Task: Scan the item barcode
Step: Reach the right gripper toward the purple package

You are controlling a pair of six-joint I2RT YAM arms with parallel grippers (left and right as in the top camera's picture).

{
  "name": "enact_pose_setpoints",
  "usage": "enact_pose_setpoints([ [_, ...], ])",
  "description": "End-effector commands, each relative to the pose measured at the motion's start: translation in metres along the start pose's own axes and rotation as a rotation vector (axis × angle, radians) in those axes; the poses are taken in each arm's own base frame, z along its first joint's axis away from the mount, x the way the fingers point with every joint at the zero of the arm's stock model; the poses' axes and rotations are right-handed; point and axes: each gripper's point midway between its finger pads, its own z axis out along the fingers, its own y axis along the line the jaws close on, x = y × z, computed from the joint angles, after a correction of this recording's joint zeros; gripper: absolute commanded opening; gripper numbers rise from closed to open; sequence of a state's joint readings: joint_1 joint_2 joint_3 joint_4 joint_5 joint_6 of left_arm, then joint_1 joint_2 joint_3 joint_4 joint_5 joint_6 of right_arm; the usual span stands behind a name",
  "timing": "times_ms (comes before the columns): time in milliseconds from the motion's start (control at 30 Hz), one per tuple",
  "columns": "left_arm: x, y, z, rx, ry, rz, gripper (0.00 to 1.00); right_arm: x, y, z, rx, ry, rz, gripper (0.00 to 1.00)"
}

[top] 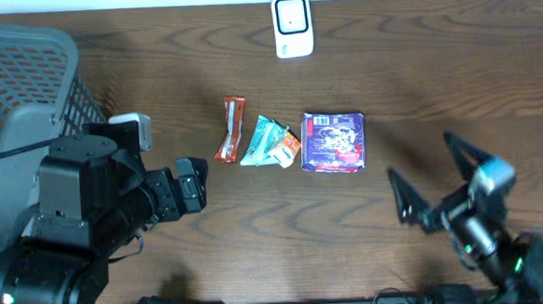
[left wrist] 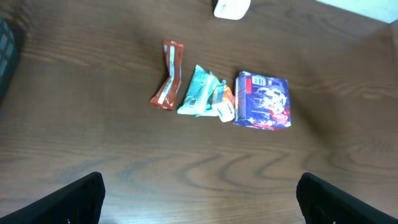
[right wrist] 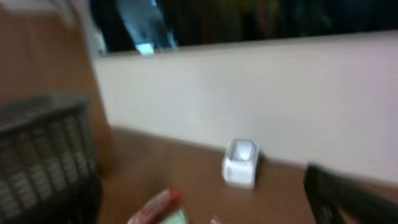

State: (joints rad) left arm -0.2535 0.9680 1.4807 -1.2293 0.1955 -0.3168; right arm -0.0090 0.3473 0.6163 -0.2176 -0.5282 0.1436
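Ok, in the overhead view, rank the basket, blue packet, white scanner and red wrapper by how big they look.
1. basket, even though it is partly cut off by the frame
2. blue packet
3. white scanner
4. red wrapper, about as long as the scanner but narrower

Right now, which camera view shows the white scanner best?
The overhead view: the white scanner is whole and sharp there. The left wrist view cuts it off at the frame's top; the right wrist view shows it whole but blurred.
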Motion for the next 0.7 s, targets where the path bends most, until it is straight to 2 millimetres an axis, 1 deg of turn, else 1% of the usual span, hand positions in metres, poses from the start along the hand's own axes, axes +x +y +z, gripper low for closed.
enact_pose_setpoints([
  [0,0.000,0.000,-0.003,-0.001,-0.011,0.008,0.98,-0.005,-0.023,0.021,0.081,0.206,-0.034,0.99],
  [33,0.000,0.000,-0.003,-0.001,-0.011,0.008,0.98,0.001,-0.026,0.026,0.078,0.294,0.014,0.99],
  [100,0.000,0.000,-0.003,-0.001,-0.011,0.008,0.98,0.013,-0.021,0.035,0.026,0.421,0.099,0.99],
  [167,0.000,0.000,-0.003,-0.001,-0.011,0.008,0.98,0.026,-0.007,0.044,-0.088,0.536,0.217,0.99],
  [200,0.000,0.000,-0.003,-0.001,-0.011,0.008,0.98,0.032,-0.005,0.047,-0.117,0.573,0.256,0.99],
  [300,0.000,0.000,-0.003,-0.001,-0.011,0.008,0.98,0.056,-0.011,0.060,-0.129,0.660,0.341,0.99],
  [400,0.000,0.000,-0.003,-0.001,-0.011,0.008,0.98,0.083,-0.028,0.075,-0.090,0.740,0.411,0.99],
  [467,0.000,0.000,-0.003,-0.001,-0.011,0.008,0.98,0.110,-0.052,0.080,0.054,0.822,0.494,0.99],
  [500,0.000,0.000,-0.003,-0.001,-0.011,0.008,0.98,0.125,-0.064,0.081,0.125,0.867,0.527,0.99],
  [533,0.000,0.000,-0.003,-0.001,-0.011,0.008,0.98,0.136,-0.070,0.082,0.151,0.902,0.534,0.99],
  [600,0.000,0.000,-0.003,-0.001,-0.011,0.008,0.98,0.163,-0.081,0.080,0.206,0.990,0.559,0.99],
  [667,0.000,0.000,-0.003,-0.001,-0.011,0.008,0.98,0.184,-0.086,0.079,0.234,1.063,0.590,0.99],
])
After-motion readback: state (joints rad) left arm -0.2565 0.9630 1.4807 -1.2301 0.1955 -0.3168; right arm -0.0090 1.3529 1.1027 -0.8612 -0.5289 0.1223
